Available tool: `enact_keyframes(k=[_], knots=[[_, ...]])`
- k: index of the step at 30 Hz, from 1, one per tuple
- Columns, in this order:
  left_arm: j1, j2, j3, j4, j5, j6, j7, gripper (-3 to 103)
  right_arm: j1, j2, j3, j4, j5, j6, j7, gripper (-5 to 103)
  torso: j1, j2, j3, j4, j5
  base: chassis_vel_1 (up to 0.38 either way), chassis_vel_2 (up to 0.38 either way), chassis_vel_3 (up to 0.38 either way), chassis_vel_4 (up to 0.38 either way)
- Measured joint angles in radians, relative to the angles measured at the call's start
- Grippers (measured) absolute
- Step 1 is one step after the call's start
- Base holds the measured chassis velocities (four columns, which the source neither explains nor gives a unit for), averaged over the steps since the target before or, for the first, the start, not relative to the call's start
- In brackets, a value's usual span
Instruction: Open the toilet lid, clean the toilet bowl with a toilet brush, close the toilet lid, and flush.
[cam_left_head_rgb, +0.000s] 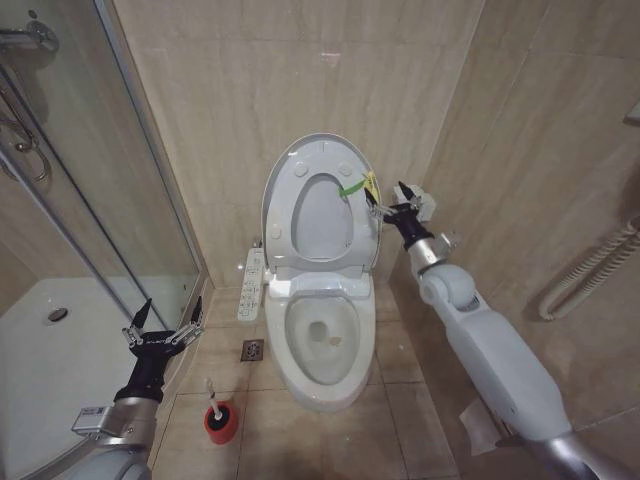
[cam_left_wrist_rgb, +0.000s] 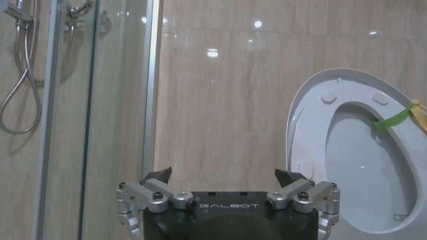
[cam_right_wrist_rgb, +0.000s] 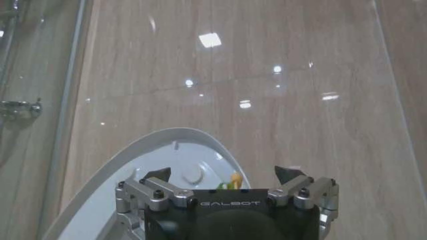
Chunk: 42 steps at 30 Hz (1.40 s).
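The toilet lid (cam_left_head_rgb: 280, 190) stands upright against the back wall, and the ring seat (cam_left_head_rgb: 300, 235) is raised against it. A yellow-green tag (cam_left_head_rgb: 358, 186) sticks out at the lid's right edge. My right gripper (cam_left_head_rgb: 395, 207) is open, right beside that tag and the lid's rim (cam_right_wrist_rgb: 133, 155). The toilet bowl (cam_left_head_rgb: 322, 375) lies uncovered below. The toilet brush (cam_left_head_rgb: 211, 392) stands in its red holder (cam_left_head_rgb: 221, 423) on the floor left of the bowl. My left gripper (cam_left_head_rgb: 161, 326) hangs open and holds nothing, above the brush and near the shower door. It faces the back wall.
A white button panel (cam_left_head_rgb: 252, 284) juts from the bowl's left side, with a floor drain (cam_left_head_rgb: 252, 350) under it. The glass shower door (cam_left_head_rgb: 110, 190) closes off the left. A white hose (cam_left_head_rgb: 590, 272) runs along the right wall. Paper (cam_left_head_rgb: 482, 422) hangs on the right wall.
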<state>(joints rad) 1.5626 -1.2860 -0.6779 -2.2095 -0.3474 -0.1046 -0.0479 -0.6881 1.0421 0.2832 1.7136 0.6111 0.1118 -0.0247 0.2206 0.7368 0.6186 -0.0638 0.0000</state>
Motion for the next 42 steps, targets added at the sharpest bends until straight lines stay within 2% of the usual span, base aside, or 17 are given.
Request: enact_keyframes(k=[4, 5, 9, 14, 18, 23, 26, 32, 36, 42], knots=[[0.000, 0.000, 0.000, 0.000, 0.000, 0.000, 0.000, 100, -0.179, -0.021, 0.047, 0.129, 0.008, -0.013, 0.066, 100, 0.000, 0.000, 0.000, -0.0005, 0.0000, 0.000, 0.000, 0.000, 0.000], [0.000, 0.000, 0.000, 0.000, 0.000, 0.000, 0.000, 100, -0.179, -0.021, 0.047, 0.129, 0.008, -0.013, 0.066, 100, 0.000, 0.000, 0.000, -0.0005, 0.0000, 0.000, 0.000, 0.000, 0.000], [0.000, 0.000, 0.000, 0.000, 0.000, 0.000, 0.000, 100, -0.327, -0.014, 0.067, 0.282, 0.029, -0.099, 0.189, 100, 0.000, 0.000, 0.000, -0.0004, 0.0000, 0.000, 0.000, 0.000, 0.000], [0.000, 0.000, 0.000, 0.000, 0.000, 0.000, 0.000, 100, -0.418, 0.011, 0.094, 0.376, 0.030, -0.159, 0.258, 100, 0.000, 0.000, 0.000, 0.0001, -0.0001, 0.000, 0.000, 0.000, 0.000], [0.000, 0.000, 0.000, 0.000, 0.000, 0.000, 0.000, 100, -0.490, 0.014, 0.116, 0.400, 0.030, -0.173, 0.273, 100, 0.000, 0.000, 0.000, 0.0001, -0.0002, 0.000, 0.000, 0.000, 0.000], [0.000, 0.000, 0.000, 0.000, 0.000, 0.000, 0.000, 100, -0.619, 0.034, 0.176, 0.417, 0.009, -0.163, 0.252, 100, 0.000, 0.000, 0.000, -0.0005, -0.0001, 0.000, 0.000, 0.000, 0.000], [0.000, 0.000, 0.000, 0.000, 0.000, 0.000, 0.000, 100, -0.727, 0.046, 0.248, 0.420, -0.072, -0.125, 0.210, 100, 0.000, 0.000, 0.000, -0.0002, 0.0000, 0.000, 0.000, 0.000, 0.000], [0.000, 0.000, 0.000, 0.000, 0.000, 0.000, 0.000, 100, -0.814, 0.071, 0.317, 0.454, -0.107, -0.126, 0.180, 100, 0.000, 0.000, 0.000, -0.0003, -0.0001, 0.000, 0.000, 0.000, 0.000], [0.000, 0.000, 0.000, 0.000, 0.000, 0.000, 0.000, 100, -0.933, 0.161, 0.379, 0.572, -0.143, -0.173, 0.137, 100, 0.000, 0.000, 0.000, 0.0000, 0.0000, 0.000, 0.000, 0.000, 0.000], [0.000, 0.000, 0.000, 0.000, 0.000, 0.000, 0.000, 100, -1.051, 0.230, 0.381, 0.646, -0.204, -0.153, 0.061, 100, 0.000, 0.000, 0.000, -0.0003, -0.0004, 0.000, 0.000, 0.000, 0.000]])
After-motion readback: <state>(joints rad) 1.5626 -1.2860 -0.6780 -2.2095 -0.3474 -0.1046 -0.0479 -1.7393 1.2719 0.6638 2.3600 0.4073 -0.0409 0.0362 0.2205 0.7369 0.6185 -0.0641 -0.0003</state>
